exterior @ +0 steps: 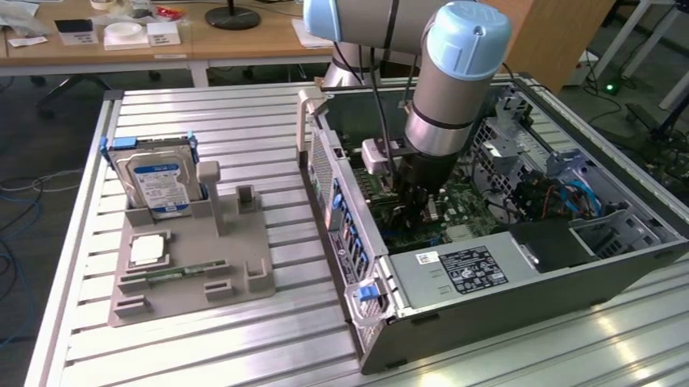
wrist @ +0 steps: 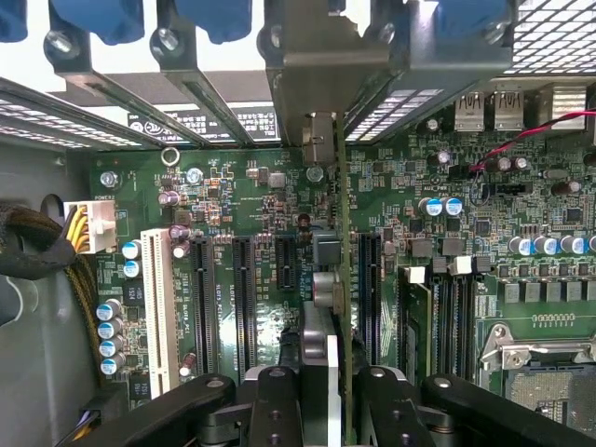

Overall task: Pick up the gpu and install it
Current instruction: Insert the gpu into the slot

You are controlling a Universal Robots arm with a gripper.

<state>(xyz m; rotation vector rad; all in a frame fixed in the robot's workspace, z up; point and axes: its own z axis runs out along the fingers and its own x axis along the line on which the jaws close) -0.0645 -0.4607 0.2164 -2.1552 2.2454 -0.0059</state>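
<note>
Gripper [wrist: 321, 386] clamps gpu [wrist: 341, 279] edge-on above motherboard [wrist: 447, 279] slots.

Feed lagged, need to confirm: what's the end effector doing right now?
End effector: shut on the gpu, held edge-on above the motherboard inside the computer case.

Almost no text can be read. The hard drive [exterior: 160, 184], well apart from the claw [wrist: 321, 391], has a blue-white label, but its words are too small. The power supply [exterior: 473, 270], near the claw, has a black label with white print, also unreadable. The motherboard [wrist: 233, 200] has tiny white markings that cannot be made out.
</note>
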